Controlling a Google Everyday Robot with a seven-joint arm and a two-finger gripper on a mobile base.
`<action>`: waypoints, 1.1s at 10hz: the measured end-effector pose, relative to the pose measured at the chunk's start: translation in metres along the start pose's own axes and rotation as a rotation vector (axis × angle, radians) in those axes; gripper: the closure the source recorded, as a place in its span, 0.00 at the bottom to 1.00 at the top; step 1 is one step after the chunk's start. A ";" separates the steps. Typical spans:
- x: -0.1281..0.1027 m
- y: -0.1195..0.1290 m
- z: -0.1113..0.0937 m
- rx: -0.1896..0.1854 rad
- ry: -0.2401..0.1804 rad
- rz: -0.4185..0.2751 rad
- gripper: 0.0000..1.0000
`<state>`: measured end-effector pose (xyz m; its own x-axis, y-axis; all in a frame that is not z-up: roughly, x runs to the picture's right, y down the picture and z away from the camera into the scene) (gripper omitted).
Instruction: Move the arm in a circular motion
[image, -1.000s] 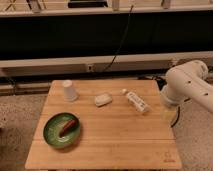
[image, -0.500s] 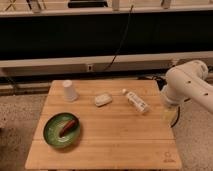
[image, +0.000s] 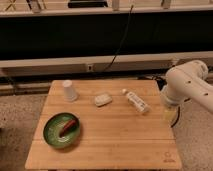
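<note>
On the pale plank-wood table (image: 110, 145), a round glossy green bowl (image: 61, 131) sits lower left, a tapered white paper cup (image: 69, 90) farther back, and at the right edge the glossy white tubular arm (image: 187, 85) hangs its yellowish gripper (image: 169, 112) beside the tabletop, how far open I cannot tell.

White arm (image: 187, 85) bent at right; tool (image: 169, 113) points down below it.
</note>
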<state>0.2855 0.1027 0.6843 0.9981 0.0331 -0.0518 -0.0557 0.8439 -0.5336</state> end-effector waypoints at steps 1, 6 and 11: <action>0.000 0.000 0.000 0.000 0.000 0.000 0.20; -0.023 -0.026 0.002 0.007 0.004 -0.018 0.20; -0.041 -0.060 0.005 0.014 0.010 -0.030 0.20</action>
<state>0.2482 0.0532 0.7229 0.9990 0.0027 -0.0443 -0.0255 0.8516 -0.5235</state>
